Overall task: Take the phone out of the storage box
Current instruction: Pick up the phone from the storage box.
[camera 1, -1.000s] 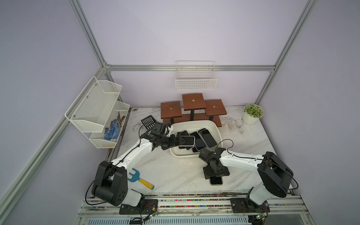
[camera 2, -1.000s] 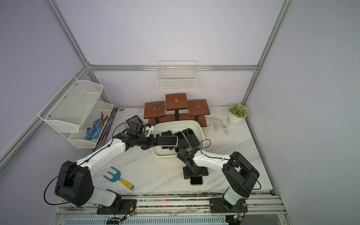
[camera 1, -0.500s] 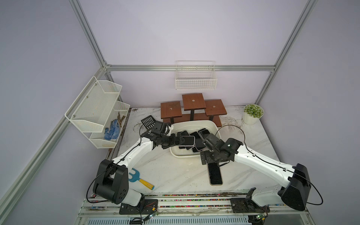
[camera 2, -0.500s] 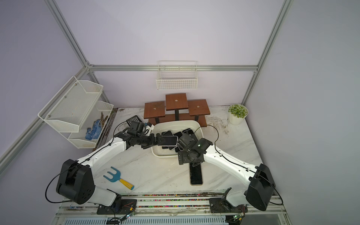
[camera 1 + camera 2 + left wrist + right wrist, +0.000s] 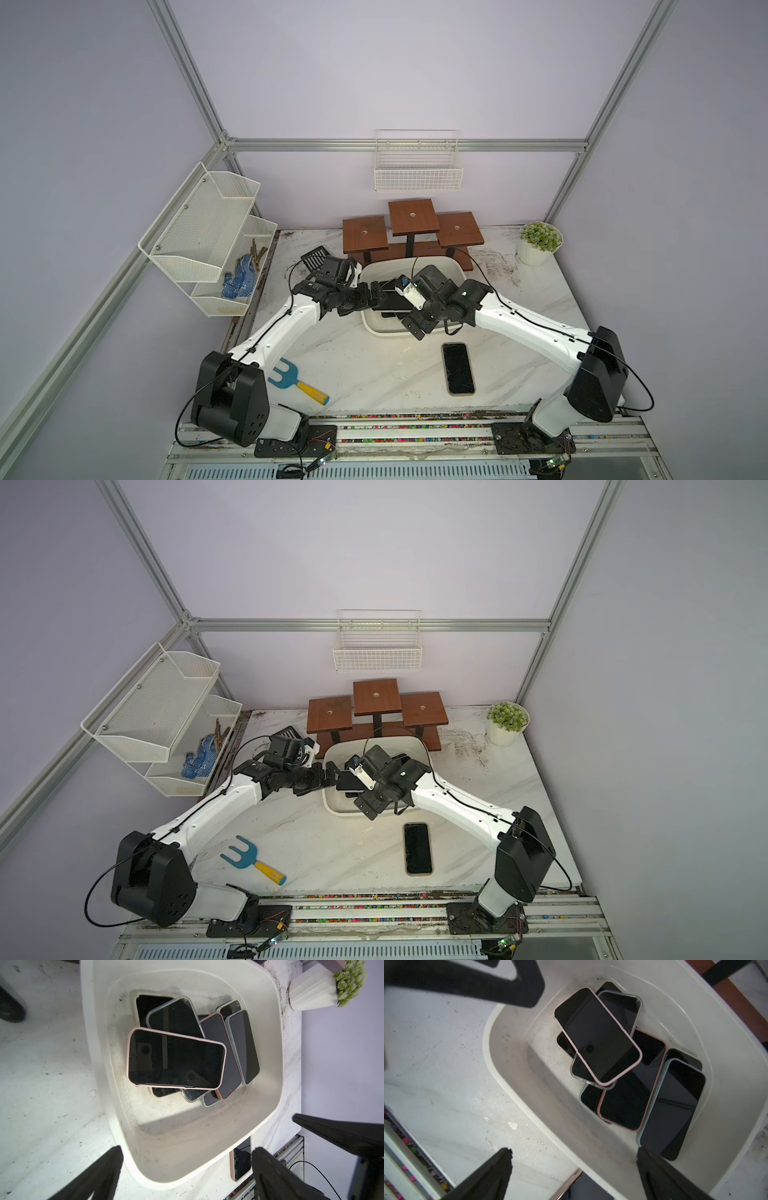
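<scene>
A pink-cased phone (image 5: pixel 175 1058) lies screen up across the top of a loose pile of dark-screened phones inside the storage box (image 5: pixel 166 1130), a shallow white tub. The pile sits towards the box's back wall, with a strip of bare, dusty floor between it and the front wall. The left gripper (image 5: pixel 187 1150) hovers above the box's left front corner with its fingers spread wide and nothing between them; the pile lies beyond its fingertips, untouched. The right gripper (image 5: pixel 573 1150) hangs over the box's front rim, its fingers also spread wide and empty. One of its fingertips is above the table (image 5: pixel 353 365) outside the box, and the other is just short of a grey-blue phone (image 5: pixel 672 1105) inside it. The two grippers are close together above the box. In front of the box, a single phone (image 5: pixel 458 368) lies flat on the marble with clear room around it. A second ago the right gripper was low over that phone; it has since risen and moved back to the box, while the left gripper has barely moved.
</scene>
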`<state>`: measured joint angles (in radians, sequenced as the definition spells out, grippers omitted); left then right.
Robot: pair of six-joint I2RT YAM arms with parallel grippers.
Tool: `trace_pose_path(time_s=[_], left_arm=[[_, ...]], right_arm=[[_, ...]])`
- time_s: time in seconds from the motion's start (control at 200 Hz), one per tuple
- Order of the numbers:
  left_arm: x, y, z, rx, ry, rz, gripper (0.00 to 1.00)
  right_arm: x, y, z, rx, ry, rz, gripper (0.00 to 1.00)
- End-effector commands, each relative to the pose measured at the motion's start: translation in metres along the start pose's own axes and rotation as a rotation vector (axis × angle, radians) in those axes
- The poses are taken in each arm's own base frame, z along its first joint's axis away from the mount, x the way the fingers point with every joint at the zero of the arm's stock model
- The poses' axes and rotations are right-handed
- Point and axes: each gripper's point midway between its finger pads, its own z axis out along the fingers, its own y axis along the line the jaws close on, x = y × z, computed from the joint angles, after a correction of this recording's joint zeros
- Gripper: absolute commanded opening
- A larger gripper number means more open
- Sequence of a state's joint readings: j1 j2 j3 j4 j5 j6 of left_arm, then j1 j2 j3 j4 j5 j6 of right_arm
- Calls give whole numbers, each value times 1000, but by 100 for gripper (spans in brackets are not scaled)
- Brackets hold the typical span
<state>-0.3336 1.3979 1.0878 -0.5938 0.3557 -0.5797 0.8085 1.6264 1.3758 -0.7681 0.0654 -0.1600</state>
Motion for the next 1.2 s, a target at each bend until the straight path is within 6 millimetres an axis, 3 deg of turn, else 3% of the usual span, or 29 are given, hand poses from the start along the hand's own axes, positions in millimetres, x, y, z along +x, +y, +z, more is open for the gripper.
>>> trace_pose_path(time_s=[0.0, 0.18, 0.425, 0.675, 1.195], left_arm=[[-3, 3, -17, -18, -56, 37, 100], [5, 6, -26, -22, -75, 51, 100], [18, 12, -31, -21, -63, 63, 100], [17, 12, -34, -17, -75, 98, 100], [12, 19, -31, -17, -42, 102, 100]], right_arm=[[-41, -7, 5, -31, -133, -187, 99], [-50, -22, 36, -36, -99, -271, 99], [-45, -21, 71, -89, -17, -451, 99], [-47, -30, 94, -99, 34, -523, 99], [-11, -30, 127, -162, 175, -558, 99]])
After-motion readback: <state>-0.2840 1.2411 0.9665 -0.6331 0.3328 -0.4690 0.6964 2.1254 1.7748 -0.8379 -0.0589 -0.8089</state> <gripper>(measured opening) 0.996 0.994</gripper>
